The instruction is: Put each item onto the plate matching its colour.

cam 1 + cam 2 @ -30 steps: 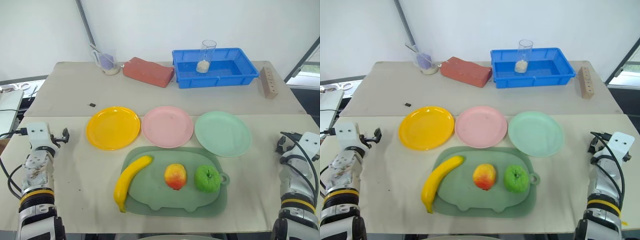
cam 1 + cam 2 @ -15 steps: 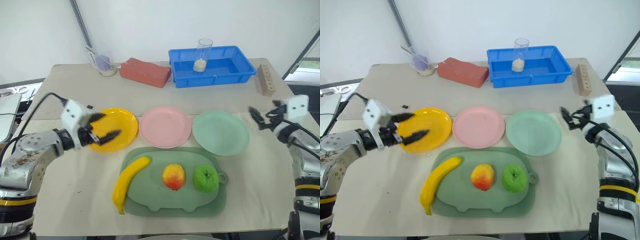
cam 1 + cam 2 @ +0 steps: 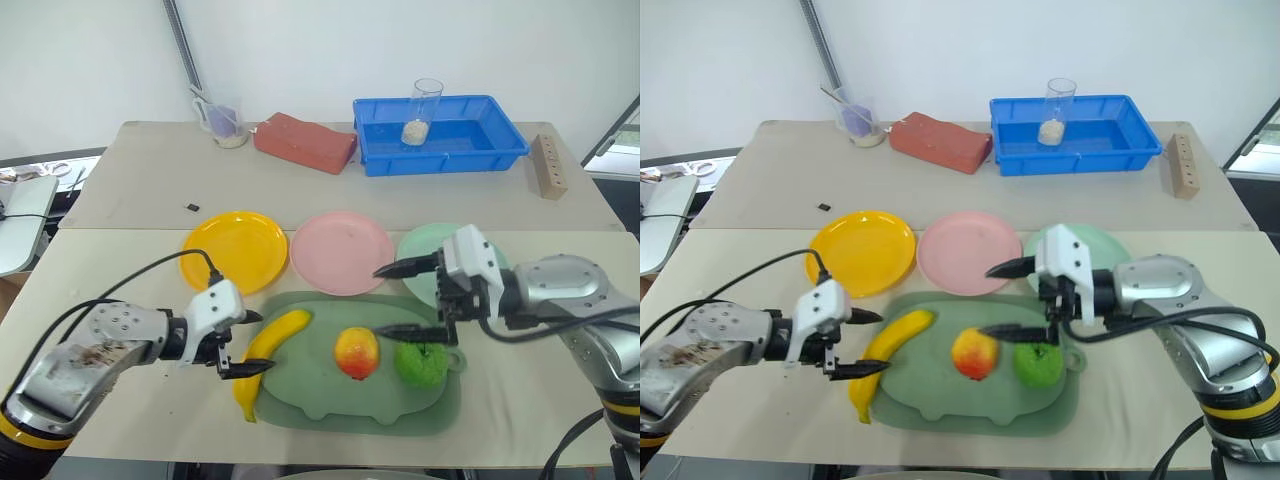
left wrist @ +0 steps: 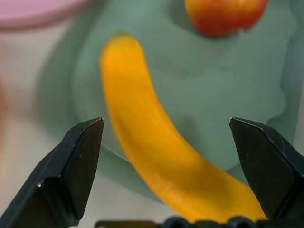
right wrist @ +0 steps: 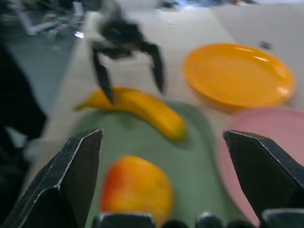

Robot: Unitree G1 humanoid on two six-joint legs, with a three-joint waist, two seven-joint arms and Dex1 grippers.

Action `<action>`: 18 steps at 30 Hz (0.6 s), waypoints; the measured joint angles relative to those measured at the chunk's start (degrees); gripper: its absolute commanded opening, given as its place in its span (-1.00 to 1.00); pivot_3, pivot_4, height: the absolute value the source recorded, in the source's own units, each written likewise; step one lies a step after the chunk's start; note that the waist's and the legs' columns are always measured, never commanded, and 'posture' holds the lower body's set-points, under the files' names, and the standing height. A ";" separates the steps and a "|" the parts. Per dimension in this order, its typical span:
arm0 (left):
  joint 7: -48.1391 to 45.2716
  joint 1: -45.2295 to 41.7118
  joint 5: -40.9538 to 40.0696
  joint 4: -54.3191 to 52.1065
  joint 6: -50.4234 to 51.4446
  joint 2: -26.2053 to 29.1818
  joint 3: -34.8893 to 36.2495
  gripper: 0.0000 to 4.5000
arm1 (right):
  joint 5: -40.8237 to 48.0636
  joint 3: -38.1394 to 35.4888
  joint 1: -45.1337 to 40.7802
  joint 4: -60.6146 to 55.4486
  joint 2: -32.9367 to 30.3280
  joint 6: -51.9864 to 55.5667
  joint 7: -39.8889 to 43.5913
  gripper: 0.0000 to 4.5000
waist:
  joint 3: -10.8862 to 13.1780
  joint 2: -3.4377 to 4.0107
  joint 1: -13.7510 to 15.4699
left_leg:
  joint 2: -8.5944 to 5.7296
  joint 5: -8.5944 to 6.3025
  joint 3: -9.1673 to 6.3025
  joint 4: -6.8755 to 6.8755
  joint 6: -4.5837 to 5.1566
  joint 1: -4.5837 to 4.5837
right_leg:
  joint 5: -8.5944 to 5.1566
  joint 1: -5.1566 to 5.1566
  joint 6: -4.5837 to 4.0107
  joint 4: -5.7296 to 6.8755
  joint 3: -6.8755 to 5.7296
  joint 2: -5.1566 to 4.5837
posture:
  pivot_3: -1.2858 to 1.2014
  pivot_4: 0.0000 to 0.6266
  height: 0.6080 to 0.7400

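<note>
— Step in hand? Looks like the reach: nothing lifted yet. Left claw (image 3: 243, 345) spread wide beside the banana (image 3: 266, 357), holding nothing; right claw (image 3: 399, 298) likewise wide and empty over the peach-like fruit (image 3: 356, 352) and green apple (image 3: 420, 363).

— Next? Probably closing on the banana's middle, then carrying to the yellow plate (image 3: 234, 251).

— Looks? Long, curved, smooth yellow; half on the dull-green board (image 3: 340, 400) near the bench's (image 3: 140, 200) front edge, tip hanging off onto the bench.
</note>
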 measured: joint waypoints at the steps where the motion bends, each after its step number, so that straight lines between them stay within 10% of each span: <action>1: 0.14 -0.15 1.02 0.87 -0.82 -0.97 -0.88 1.00 | -0.06 0.05 -0.01 -0.14 0.04 0.13 -0.05 0.99 | 0.00 0.00 0.12 | -0.01 0.04 0.00 0.01 0.06 -0.05 | 0.01 -0.05 0.00 0.02 0.00 0.00 | 0.03 -0.52 1.00; 9: 0.26 -1.90 5.97 3.80 -4.33 -5.14 -4.08 -0.40 | -1.45 1.53 0.00 -0.43 0.72 0.03 -0.13 1.00 | -0.02 -0.02 0.34 | 0.00 0.22 -0.10 0.04 0.36 -0.12 | 0.14 -0.13 0.19 0.05 -0.01 0.07 | 0.03 -0.52 1.00; 18: -1.28 -4.20 5.06 6.39 -2.94 -4.78 -1.23 -0.46 | -1.34 1.53 -0.73 -0.39 2.15 0.45 -1.58 1.00 | -0.04 -0.01 0.38 | 0.00 0.23 -0.19 0.04 0.37 -0.14 | 0.21 -0.15 0.32 0.11 -0.06 0.11 | 0.03 -0.52 1.00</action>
